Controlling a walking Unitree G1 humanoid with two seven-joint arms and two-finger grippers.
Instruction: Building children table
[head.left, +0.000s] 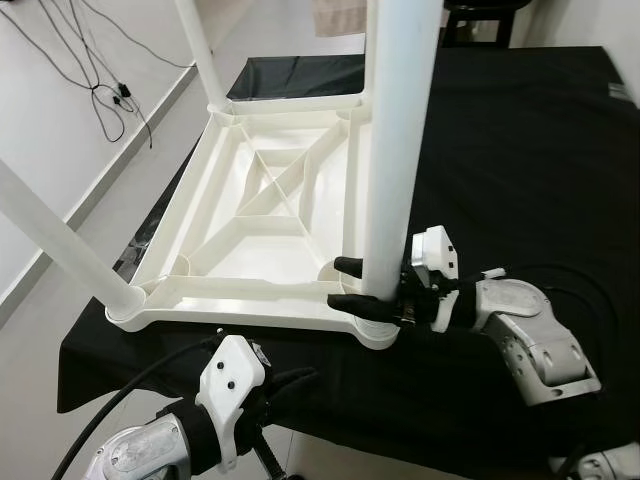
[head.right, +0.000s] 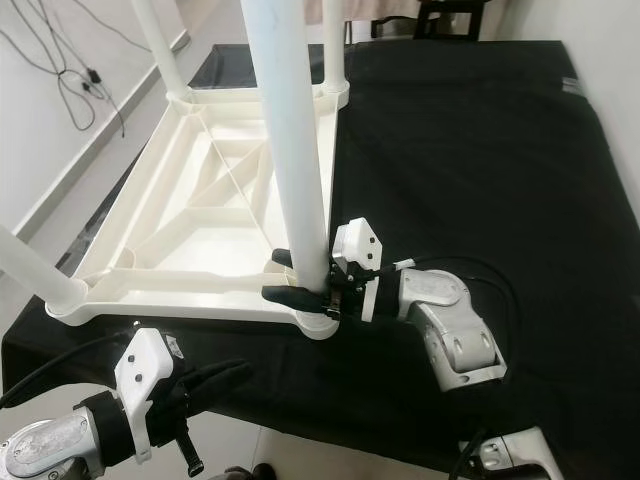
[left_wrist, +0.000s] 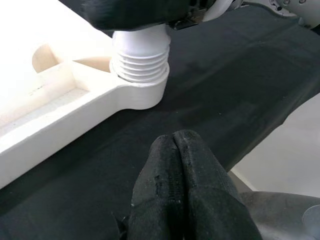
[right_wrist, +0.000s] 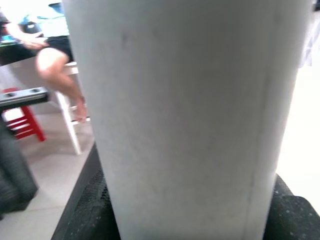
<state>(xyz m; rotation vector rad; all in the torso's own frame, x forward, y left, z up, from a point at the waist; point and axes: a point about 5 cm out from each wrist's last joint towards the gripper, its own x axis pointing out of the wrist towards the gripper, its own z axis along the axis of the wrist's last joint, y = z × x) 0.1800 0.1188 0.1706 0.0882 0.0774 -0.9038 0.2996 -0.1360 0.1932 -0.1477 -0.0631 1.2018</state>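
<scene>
A white plastic table top (head.left: 262, 215) lies upside down on a black cloth (head.left: 520, 160). White legs stand up from its corners. My right gripper (head.left: 341, 282) is shut on the near-right leg (head.left: 400, 150) just above its base, one black finger on each side. In the right wrist view this leg (right_wrist: 190, 115) stands close between the finger pads. The leg's threaded end (left_wrist: 140, 60) sits in the corner socket (left_wrist: 145, 95). My left gripper (head.left: 303, 379) hovers shut and holding nothing at the cloth's front edge, short of that corner, and its fingertips (left_wrist: 175, 145) press together.
Other legs rise at the near-left (head.left: 60, 240) and far-left (head.left: 200, 50) corners. Cables (head.left: 110, 95) hang against the wall to the left. A dark chair (head.left: 480, 20) stands beyond the far end. A seated person (right_wrist: 55, 60) and a red stool (right_wrist: 22, 120) are behind.
</scene>
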